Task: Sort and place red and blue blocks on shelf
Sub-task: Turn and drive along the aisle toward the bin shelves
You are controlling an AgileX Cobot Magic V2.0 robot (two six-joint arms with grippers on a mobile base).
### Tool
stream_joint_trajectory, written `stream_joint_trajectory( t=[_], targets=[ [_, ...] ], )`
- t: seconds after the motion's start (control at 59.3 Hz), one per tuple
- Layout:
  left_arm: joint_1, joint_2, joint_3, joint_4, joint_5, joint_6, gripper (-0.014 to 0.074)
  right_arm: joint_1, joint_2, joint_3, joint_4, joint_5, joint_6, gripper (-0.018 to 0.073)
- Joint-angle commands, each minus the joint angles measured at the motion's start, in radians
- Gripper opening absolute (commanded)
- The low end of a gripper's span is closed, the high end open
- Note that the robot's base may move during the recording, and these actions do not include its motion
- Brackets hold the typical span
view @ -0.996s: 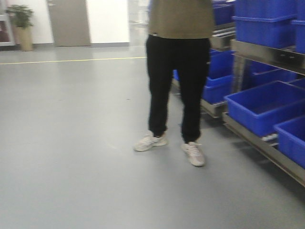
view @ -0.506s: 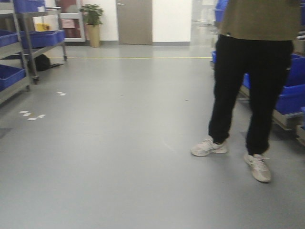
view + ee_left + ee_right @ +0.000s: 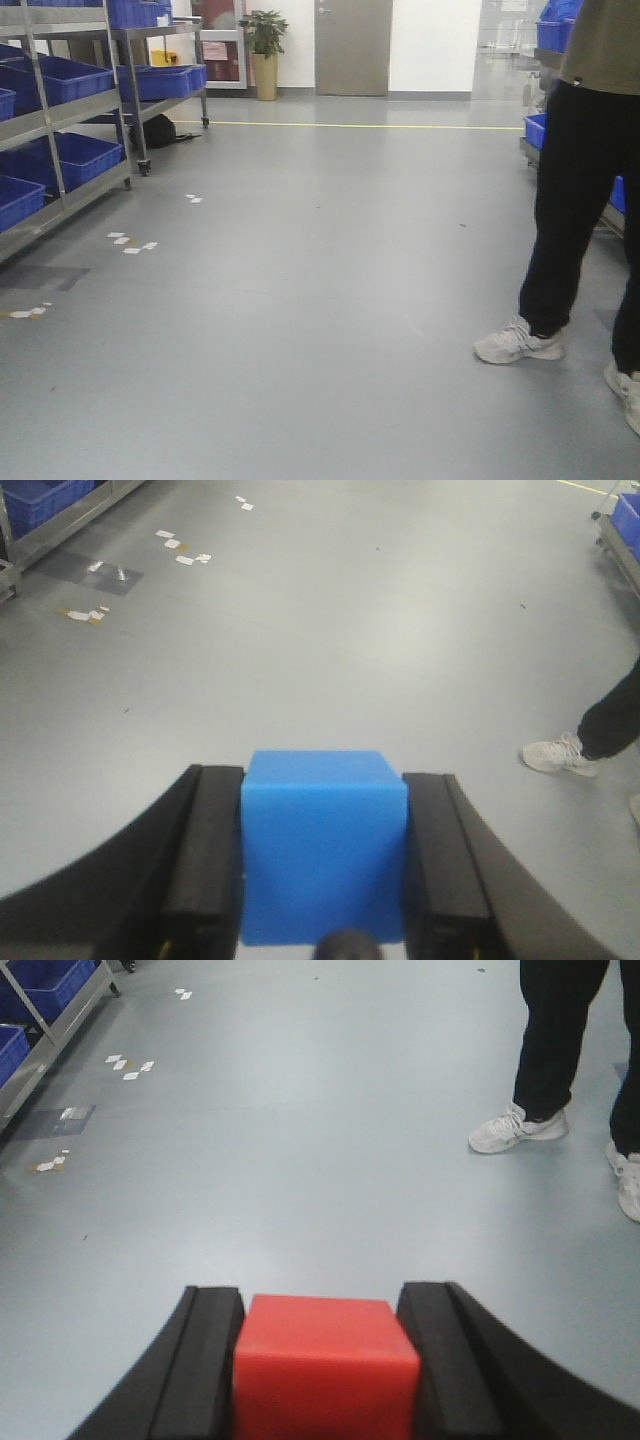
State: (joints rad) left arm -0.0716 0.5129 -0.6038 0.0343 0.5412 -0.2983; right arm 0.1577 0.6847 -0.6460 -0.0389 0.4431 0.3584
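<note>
L jaws clamped on blue block [image 3: 323,845], R jaws clamped on red block [image 3: 322,1365], both over grey floor [image 3: 300,300]. Shelf [image 3: 90,195] w/ blue bins [image 3: 75,78] far left; person [image 3: 590,180] right.

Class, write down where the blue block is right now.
In the left wrist view, the blue block sits low and centred, clamped in the left gripper, whose black jaws press its two sides, above the grey floor.
</note>
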Motion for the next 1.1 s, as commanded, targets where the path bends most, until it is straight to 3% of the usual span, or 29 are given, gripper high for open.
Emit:
stream_joint_trajectory(
  t=[0.0,1.08],
  targets=[
    [0.002,0.001,-0.03,0.002,-0.083,-0.011,0.0128,-0.004,-0.004,-0.03,-0.014,-0.088,-0.011,0.0052],
    [0.002,0.001,-0.03,0.002,-0.083,-0.011,0.0128,-0.004,-0.004,-0.03,-0.014,-0.088,-0.011,0.0052]
  ],
)
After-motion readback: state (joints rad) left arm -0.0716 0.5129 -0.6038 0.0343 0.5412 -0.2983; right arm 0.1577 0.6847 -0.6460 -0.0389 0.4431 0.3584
